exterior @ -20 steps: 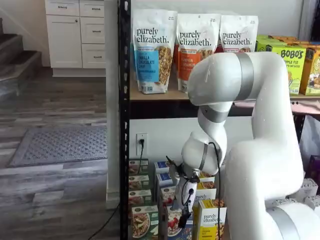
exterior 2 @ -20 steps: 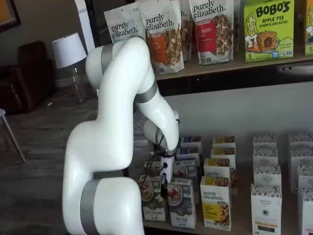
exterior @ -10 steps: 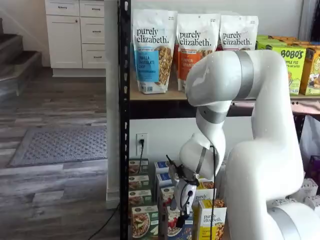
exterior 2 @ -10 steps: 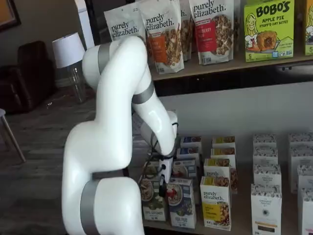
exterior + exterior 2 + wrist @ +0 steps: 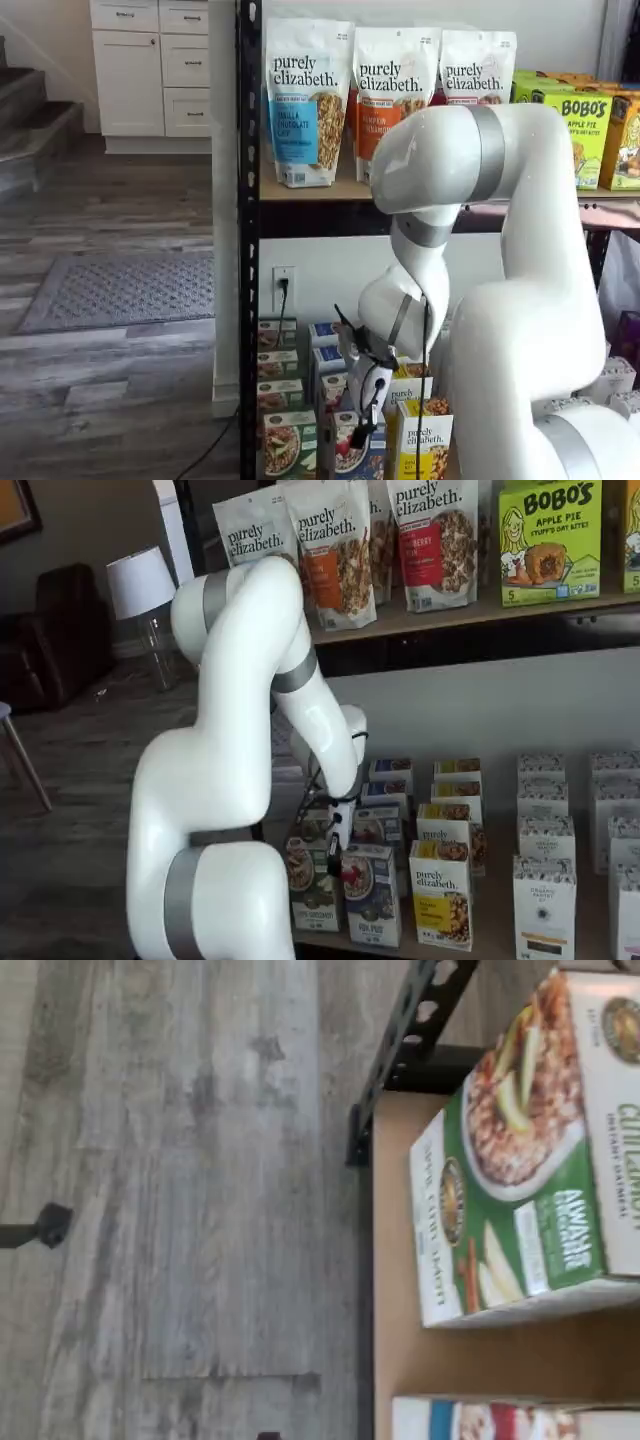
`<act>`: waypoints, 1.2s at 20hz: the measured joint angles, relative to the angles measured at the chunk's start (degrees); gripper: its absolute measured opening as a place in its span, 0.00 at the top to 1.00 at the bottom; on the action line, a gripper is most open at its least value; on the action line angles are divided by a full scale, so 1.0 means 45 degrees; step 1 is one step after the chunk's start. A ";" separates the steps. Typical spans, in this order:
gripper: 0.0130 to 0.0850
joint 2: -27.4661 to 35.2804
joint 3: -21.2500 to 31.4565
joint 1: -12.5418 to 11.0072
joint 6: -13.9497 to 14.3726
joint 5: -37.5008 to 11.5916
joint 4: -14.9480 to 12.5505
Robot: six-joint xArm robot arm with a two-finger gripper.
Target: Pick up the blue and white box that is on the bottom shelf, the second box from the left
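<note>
— Lower now than a second ago? 
— No, the white arm (image 5: 500, 230) has kept its wrist at about the same height. 
— Where's the gripper (image 5: 335, 865)? 
— Hanging at the top front of the blue and white box (image 5: 372, 895), between the green-topped box (image 5: 312, 890) and the yellow box (image 5: 441, 895). 
— Fingers? 
— Spread wide, holding nothing.

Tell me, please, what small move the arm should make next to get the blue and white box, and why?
Probably a short move in from the front toward the blue and white box. In both shelf views the pincer hangs in front of that box's top at the front of the bottom shelf, beside the green box, with nothing held yet.
</note>
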 joint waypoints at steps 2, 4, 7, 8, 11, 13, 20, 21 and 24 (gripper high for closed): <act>0.00 0.0106 -0.0193 0.0003 -0.0213 -0.0016 0.0262; 0.00 0.0224 -0.0400 -0.0026 -0.0257 0.0045 0.0320; 0.00 0.0441 -0.0725 -0.0064 -0.0255 0.0046 0.0311; 0.00 0.0523 -0.0837 -0.0076 -0.0256 0.0032 0.0309; 0.00 0.0789 -0.1175 -0.0121 -0.0197 -0.0028 0.0212; 0.00 0.0978 -0.1416 -0.0177 -0.0057 -0.0005 0.0013; 0.00 0.1845 -0.2430 -0.0437 0.0566 0.0139 -0.0927; 0.00 0.1960 -0.2570 -0.0471 0.0589 0.0178 -0.0980; 0.00 0.2288 -0.2967 -0.0563 0.0634 0.0287 -0.1103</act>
